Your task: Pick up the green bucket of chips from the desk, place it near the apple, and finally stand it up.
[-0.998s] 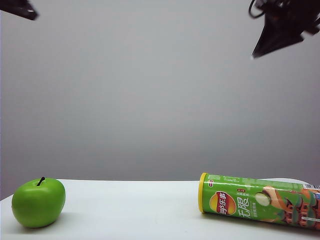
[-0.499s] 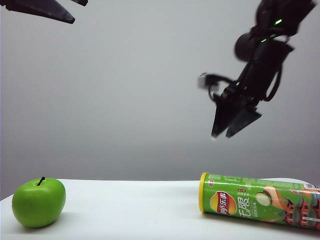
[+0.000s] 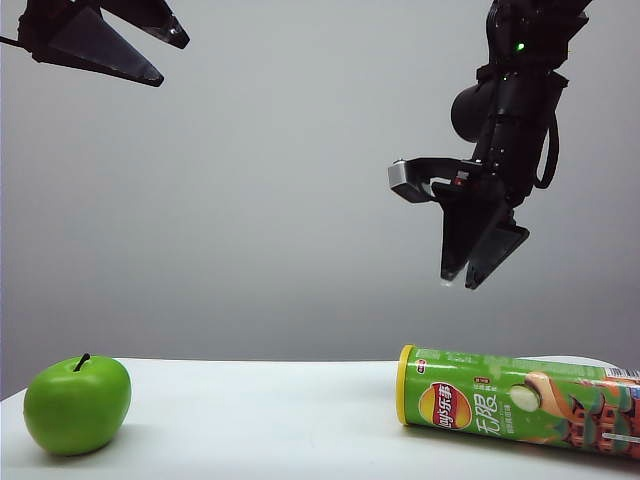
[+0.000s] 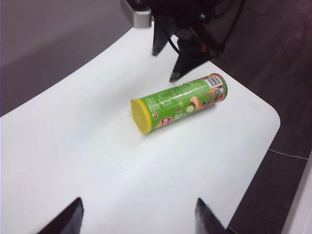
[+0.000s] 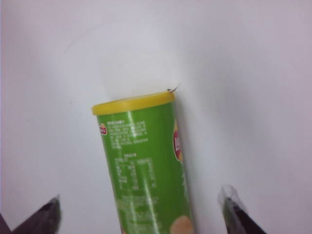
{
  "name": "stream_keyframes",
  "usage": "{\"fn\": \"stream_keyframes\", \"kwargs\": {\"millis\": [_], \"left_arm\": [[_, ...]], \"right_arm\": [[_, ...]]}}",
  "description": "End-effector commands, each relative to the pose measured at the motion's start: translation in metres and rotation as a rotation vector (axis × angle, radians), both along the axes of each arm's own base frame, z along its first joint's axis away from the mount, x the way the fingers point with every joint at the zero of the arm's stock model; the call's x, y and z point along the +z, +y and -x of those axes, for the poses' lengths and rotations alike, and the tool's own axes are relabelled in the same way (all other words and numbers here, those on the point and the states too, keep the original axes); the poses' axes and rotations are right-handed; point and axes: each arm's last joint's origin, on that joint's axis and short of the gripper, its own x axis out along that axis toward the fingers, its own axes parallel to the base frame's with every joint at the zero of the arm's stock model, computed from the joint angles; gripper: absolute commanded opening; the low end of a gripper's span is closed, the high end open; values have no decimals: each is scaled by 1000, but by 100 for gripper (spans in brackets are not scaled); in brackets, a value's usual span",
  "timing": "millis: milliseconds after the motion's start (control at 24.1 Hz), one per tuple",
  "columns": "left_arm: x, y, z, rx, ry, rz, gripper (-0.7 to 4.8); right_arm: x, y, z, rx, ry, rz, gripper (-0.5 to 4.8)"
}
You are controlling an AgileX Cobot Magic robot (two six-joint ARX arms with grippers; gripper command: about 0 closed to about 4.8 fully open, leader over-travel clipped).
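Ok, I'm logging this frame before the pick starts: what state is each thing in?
Tall green cylindrical chip can: lying on its side on the desk, yellow lid on, untouched.
Round glossy green apple: upright, stem up, far from the can.
Flat white desk: carries both.
Left gripper: raised high, jaws open, empty.
Right gripper: above the can, jaws open, empty.

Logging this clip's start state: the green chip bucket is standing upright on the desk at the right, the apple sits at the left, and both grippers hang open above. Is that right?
Not quite. The green chip bucket is lying on its side on the desk, as the exterior view shows. The rest holds: the apple sits at the left, and the left gripper and right gripper hang open above.
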Motion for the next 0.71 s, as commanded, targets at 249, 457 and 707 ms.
{"fn": "stream_keyframes", "kwargs": {"millis": [249, 457, 707], "left_arm": [[4, -1, 0, -31, -22, 29, 292], [3, -1, 0, -31, -16, 26, 291], [3, -1, 0, -31, -17, 26, 291]], "right_arm": [[-53, 35, -2, 111, 38, 154, 479], [-81, 37, -8, 130, 82, 156, 479], [-106, 40, -9, 142, 130, 168, 479]]}}
